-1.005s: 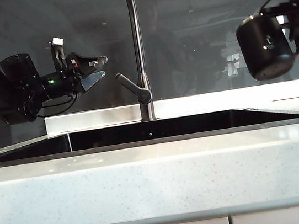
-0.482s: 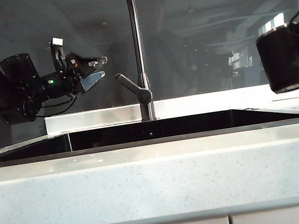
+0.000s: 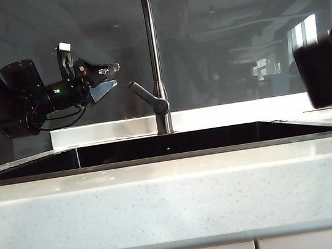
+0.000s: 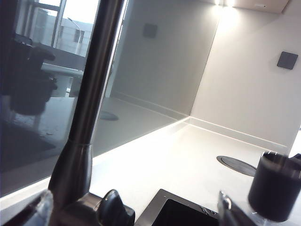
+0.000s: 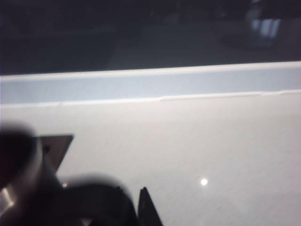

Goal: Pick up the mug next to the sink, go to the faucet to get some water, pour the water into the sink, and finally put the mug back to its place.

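The left gripper [image 3: 105, 77] is hanging in the air on the left of the faucet [image 3: 154, 58], above the left part of the sink [image 3: 169, 146]. Its two fingers are standing apart and nothing is lying between them. It is pointing toward the tall steel pipe of the faucet, which is filling the near side of the left wrist view [image 4: 89, 113].

The mug [image 3: 330, 71] is moving down at the far right edge of the exterior view, over the pale counter [image 3: 177, 200] on the right of the sink, standing about upright. I cannot tell if its bottom is touching the counter. In the left wrist view the mug [image 4: 275, 186] is showing as a dark cylinder beyond the corner of the sink.

The right gripper [image 5: 94, 207] is lowering the mug at the right edge, and only a dark blurred shape is showing in the right wrist view. Its fingers are still nearly closed on the mug, and I cannot tell if they are starting to open.
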Robot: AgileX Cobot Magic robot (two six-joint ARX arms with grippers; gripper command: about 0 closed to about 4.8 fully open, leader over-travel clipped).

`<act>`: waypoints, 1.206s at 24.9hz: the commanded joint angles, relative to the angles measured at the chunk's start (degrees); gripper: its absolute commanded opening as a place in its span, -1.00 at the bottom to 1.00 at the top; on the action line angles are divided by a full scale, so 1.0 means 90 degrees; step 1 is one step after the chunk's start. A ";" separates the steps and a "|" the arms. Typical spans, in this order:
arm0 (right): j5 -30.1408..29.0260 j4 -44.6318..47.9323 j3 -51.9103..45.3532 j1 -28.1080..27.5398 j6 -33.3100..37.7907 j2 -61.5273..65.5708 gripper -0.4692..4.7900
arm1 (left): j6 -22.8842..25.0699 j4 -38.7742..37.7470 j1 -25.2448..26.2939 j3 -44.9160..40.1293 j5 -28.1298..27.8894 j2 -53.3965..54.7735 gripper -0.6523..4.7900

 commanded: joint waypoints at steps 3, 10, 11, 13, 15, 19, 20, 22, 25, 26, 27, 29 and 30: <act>0.0097 0.0651 0.0034 0.0005 -0.0044 0.0199 -0.62 | -0.0017 0.0083 0.0002 0.0034 0.0063 -0.0034 1.00; 0.0092 0.0780 0.0029 0.0075 0.0214 0.0602 -0.62 | -0.0017 0.0083 0.0005 0.0034 0.0066 -0.0034 1.00; 0.0092 0.0772 0.0027 0.0100 0.0216 0.0631 -0.62 | -0.0017 0.0083 0.0005 0.0036 0.0063 -0.0034 1.00; 0.0100 0.0784 -0.0005 0.0214 0.0214 0.0663 -0.62 | -0.0017 0.0083 0.0005 0.0034 0.0066 -0.0034 1.00; 0.0216 0.0777 -0.0080 0.0364 0.0216 0.0685 -0.62 | -0.0017 0.0083 0.0005 0.0034 0.0066 -0.0034 1.00; 0.0622 0.1083 -0.0362 0.0525 0.0211 0.0685 -0.62 | -0.0019 0.0083 0.0007 0.0036 0.0068 -0.0034 1.00; 0.0641 0.1149 -0.0406 0.0525 0.0214 0.0685 -0.62 | -0.0017 0.0080 0.0007 0.0036 0.0068 -0.0034 1.00; 0.0714 0.1239 -0.0486 0.0525 0.0214 0.0685 -0.62 | -0.0017 0.0083 0.0007 0.0036 0.0068 -0.0034 1.00; 0.0724 0.1197 -0.0510 0.0525 0.0214 0.0685 -0.62 | -0.0017 0.0083 0.0005 0.0034 0.0068 -0.0034 1.00; 0.0714 0.1195 -0.0510 0.0525 0.0214 0.0687 -0.62 | -0.0017 0.0083 0.0005 0.0034 0.0068 -0.0034 1.00; 0.0709 0.1197 -0.0510 0.0525 0.0214 0.0687 -0.61 | -0.0017 0.0083 0.0005 0.0034 0.0066 -0.0034 1.00; 0.0714 0.1205 -0.0508 0.0525 0.0214 0.0685 -0.52 | -0.0019 0.0083 0.0005 0.0036 0.0068 -0.0034 1.00; 0.0714 0.1188 -0.0508 0.0525 0.0214 0.0685 -0.30 | -0.0022 0.0083 0.0005 0.0036 0.0068 -0.0034 1.00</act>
